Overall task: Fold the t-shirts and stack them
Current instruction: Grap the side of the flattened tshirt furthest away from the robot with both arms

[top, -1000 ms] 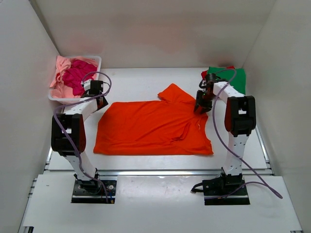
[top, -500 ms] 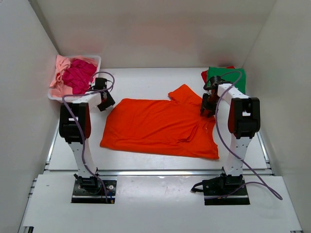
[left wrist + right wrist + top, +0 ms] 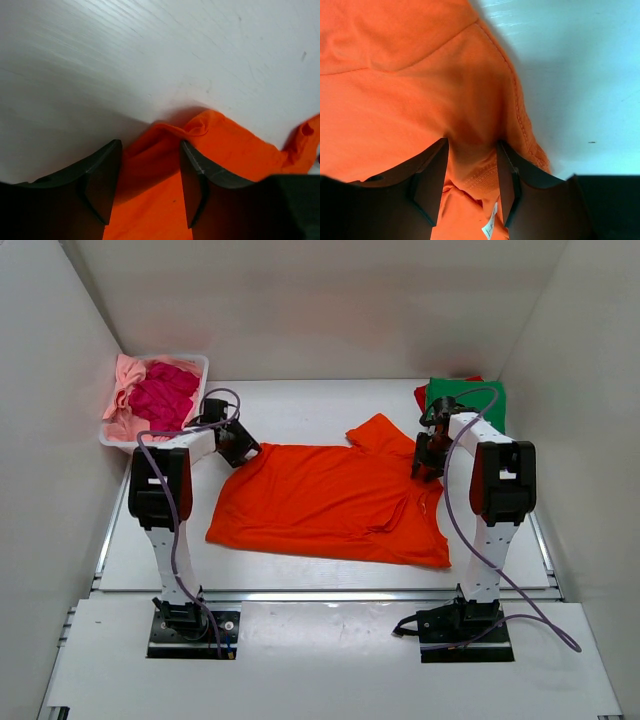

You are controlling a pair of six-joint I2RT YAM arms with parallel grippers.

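Note:
A bright orange t-shirt lies spread flat in the middle of the white table, one sleeve pointing to the back. My left gripper sits low at the shirt's back-left corner. In the left wrist view its jaws stand open, with the rumpled orange edge lying between them. My right gripper is at the shirt's collar on the right side. In the right wrist view it is part open around bunched orange cloth, and the ribbed collar and a white label show between its fingers.
A white basket at the back left holds a magenta t-shirt and a light pink one. A folded green t-shirt lies at the back right on top of a red one. White walls close in three sides.
The orange shirt has slid to the right with my right gripper over the last second. My left gripper swung from beside the basket to the shirt's back-left corner.

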